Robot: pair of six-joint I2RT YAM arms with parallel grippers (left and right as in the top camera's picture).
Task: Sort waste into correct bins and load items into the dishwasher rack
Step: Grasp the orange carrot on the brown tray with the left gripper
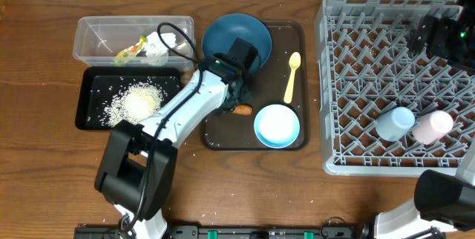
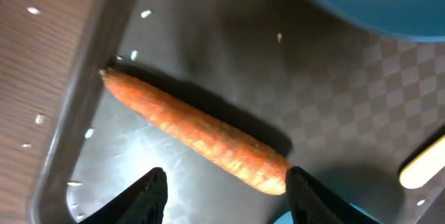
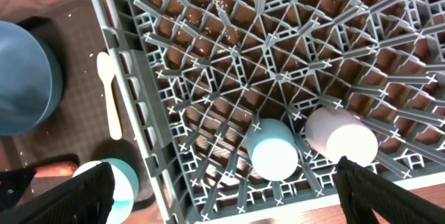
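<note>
My left gripper [image 2: 226, 196] is open just above the small orange carrot [image 2: 198, 132], which lies on the brown serving tray [image 1: 297, 144]; overhead the carrot [image 1: 242, 108] shows under the left arm. The dark-blue bowl [image 1: 230, 37], the pale-blue bowl [image 1: 277, 125] and the yellow spoon [image 1: 292, 76] are on that tray. The clear tub [image 1: 96, 35] holds tissue [image 1: 158, 43] and a yellow-green wrapper [image 1: 130, 50]. The black tray [image 1: 93, 94] holds rice [image 1: 136, 101]. The light-blue cup [image 1: 394, 122] and pink cup [image 1: 433, 126] lie in the grey rack [image 1: 371, 46]. My right gripper [image 3: 222, 196] is open high above the rack.
Loose rice grains are scattered on the wooden table around the trays and along the front edge. The rack fills the right side of the table. The brown tray's rim [image 2: 80, 106] runs close beside the carrot's tip.
</note>
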